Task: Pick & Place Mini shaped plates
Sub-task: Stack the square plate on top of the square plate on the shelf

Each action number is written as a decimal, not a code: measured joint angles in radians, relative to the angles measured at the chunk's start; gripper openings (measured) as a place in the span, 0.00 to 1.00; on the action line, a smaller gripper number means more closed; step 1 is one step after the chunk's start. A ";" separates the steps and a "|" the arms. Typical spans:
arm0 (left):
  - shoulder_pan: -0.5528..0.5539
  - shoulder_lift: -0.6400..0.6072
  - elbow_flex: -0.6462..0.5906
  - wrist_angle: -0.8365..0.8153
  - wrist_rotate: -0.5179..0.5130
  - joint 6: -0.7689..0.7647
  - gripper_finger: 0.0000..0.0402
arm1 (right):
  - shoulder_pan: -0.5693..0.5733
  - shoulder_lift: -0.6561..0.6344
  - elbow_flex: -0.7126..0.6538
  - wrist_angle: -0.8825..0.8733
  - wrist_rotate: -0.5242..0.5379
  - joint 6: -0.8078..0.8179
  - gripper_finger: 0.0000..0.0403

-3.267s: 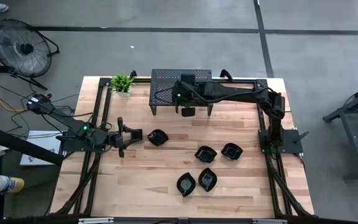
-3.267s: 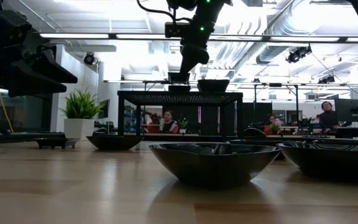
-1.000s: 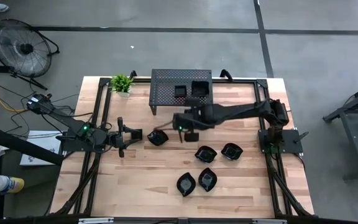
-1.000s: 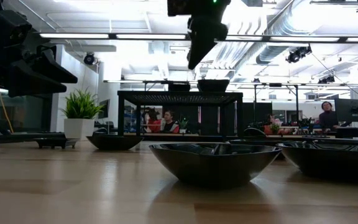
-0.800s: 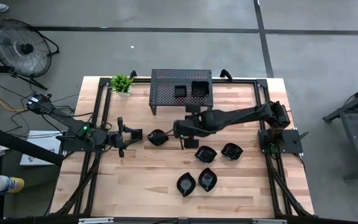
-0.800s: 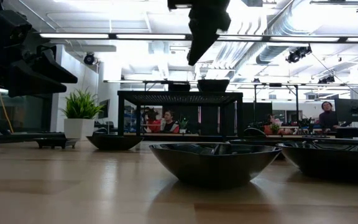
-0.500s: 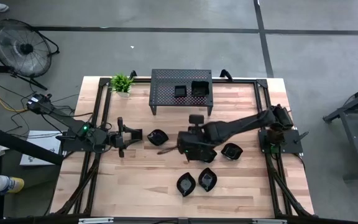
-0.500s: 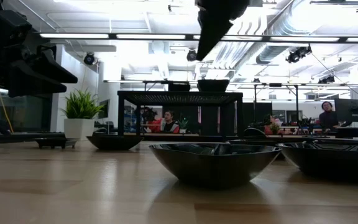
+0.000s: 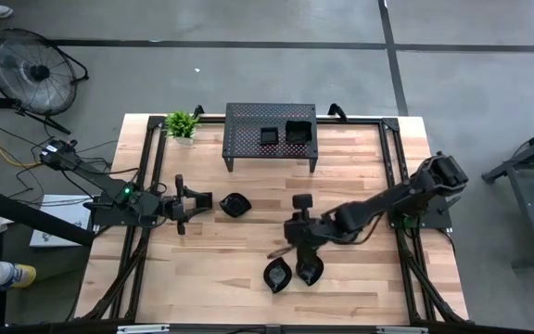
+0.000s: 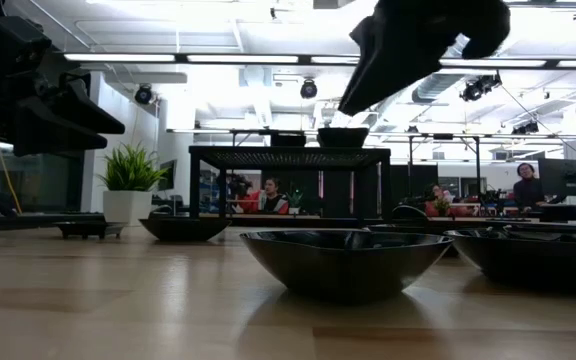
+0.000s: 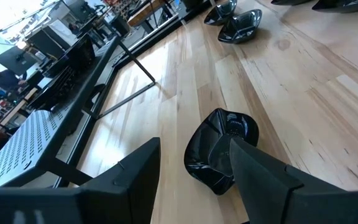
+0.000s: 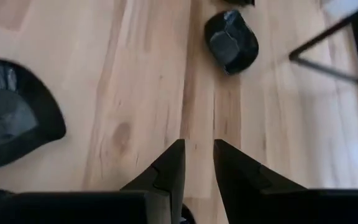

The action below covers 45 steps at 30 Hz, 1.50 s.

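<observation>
Several mini shaped plates, small glossy black dishes, lie on the wooden table. One plate [image 9: 235, 204] [image 11: 219, 149] lies flat just ahead of my open left gripper [image 9: 202, 199] [image 11: 194, 168], which does not touch it. Two more plates [image 9: 277, 275] [image 9: 310, 269] lie near the front edge. Two plates [image 9: 267, 136] [image 9: 298, 133] sit on top of the black perforated stand [image 9: 248, 121]. My right gripper [image 9: 278, 250] [image 12: 197, 165] hangs above the table's middle, slanting down, narrowly open with only bare wood between its fingers. The right arm hides part of the table.
A small potted plant [image 9: 182, 123] stands at the far left corner beside the stand. A black metal frame [image 9: 151, 176] runs along the table's left and right sides. Bare wood lies between the stand and the plates. People sit in the room behind the table.
My right gripper has swung from over the stand toward the table's near edge and come lower. It now hangs over the plates near the front, and its arm covers the two plates at middle right. No plate has moved.
</observation>
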State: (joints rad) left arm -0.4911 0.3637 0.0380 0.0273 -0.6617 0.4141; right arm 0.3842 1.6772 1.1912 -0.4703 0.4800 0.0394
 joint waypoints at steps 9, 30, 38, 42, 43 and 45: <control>0.000 0.000 0.000 0.000 0.000 0.000 0.47 | 0.045 0.000 0.000 0.083 0.172 -0.091 0.22; 0.000 0.000 0.015 -0.015 -0.062 0.526 0.47 | 0.002 0.000 0.000 0.151 0.130 -0.016 0.49; 0.000 0.000 0.015 -0.001 -0.010 0.485 0.47 | 0.003 0.000 0.000 0.150 0.081 -0.014 0.49; 0.000 0.000 0.015 0.001 0.109 0.363 0.47 | 0.003 0.000 0.000 0.150 0.081 -0.014 0.48; 0.000 0.000 0.015 0.006 0.129 0.342 0.47 | 0.002 0.000 0.000 0.150 0.081 -0.014 0.48; 0.000 0.000 0.015 0.035 0.127 0.270 0.47 | 0.002 0.000 0.000 0.150 0.081 -0.014 0.48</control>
State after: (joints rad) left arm -0.4911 0.3637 0.0533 0.0619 -0.5347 0.6837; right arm 0.3866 1.6775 1.1915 -0.3206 0.5610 0.0257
